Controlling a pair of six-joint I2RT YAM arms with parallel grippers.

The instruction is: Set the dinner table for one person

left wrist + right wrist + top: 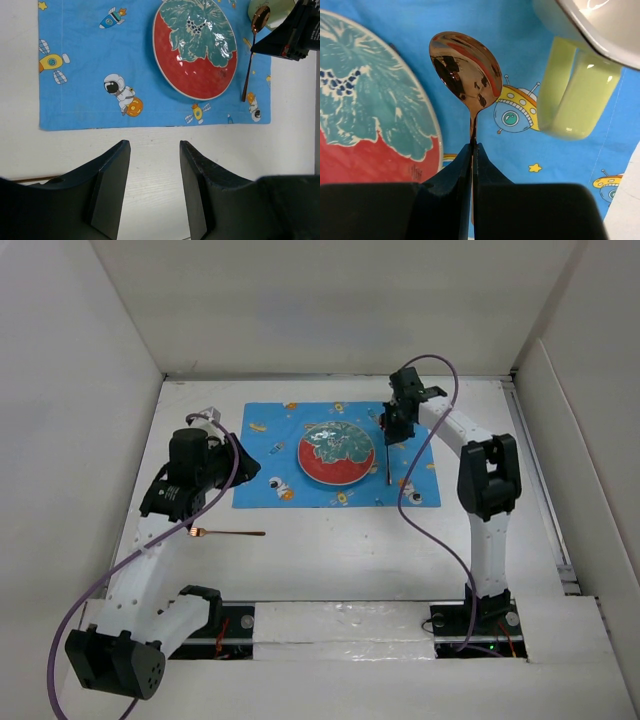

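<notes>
On the white dinner table (330, 560) lies a blue cartoon mat (270, 480) with a red and teal plate (336, 453) in its middle. My right gripper (472, 146) is shut on the neck of a copper spoon (465, 72), held low over the mat just right of the plate (365, 115). The spoon's handle (388, 472) points toward the near side. A copper fork (228, 533) lies on the bare table left of and nearer than the mat. My left gripper (154, 147) is open and empty above the table at the mat's near left edge.
A pale green mug (575, 95) stands on the mat right beside the spoon's bowl, at the far right corner. White walls enclose the table on the left, back and right. The arm bases sit at the near edge.
</notes>
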